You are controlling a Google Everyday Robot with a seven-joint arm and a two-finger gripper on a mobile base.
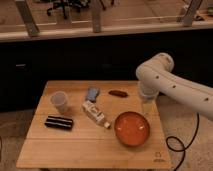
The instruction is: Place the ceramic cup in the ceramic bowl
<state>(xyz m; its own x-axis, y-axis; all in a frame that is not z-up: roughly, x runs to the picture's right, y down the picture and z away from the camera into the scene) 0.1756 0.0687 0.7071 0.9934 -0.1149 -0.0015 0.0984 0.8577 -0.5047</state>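
Observation:
The ceramic cup (59,101) is a small pale tumbler that stands upright near the left side of the wooden table (75,150). The ceramic bowl (132,128) is wide, glossy and orange, and sits at the table's front right with nothing in it. My gripper (146,107) hangs from the white arm (165,82) above the table's right edge, just behind and to the right of the bowl. It is far from the cup and holds nothing that I can see.
A white labelled bottle (96,114) lies on its side between the cup and the bowl. A blue packet (92,94) and a brown item (118,93) lie toward the back. A black bar (59,122) lies at the front left. A black cable (176,145) runs on the floor at right.

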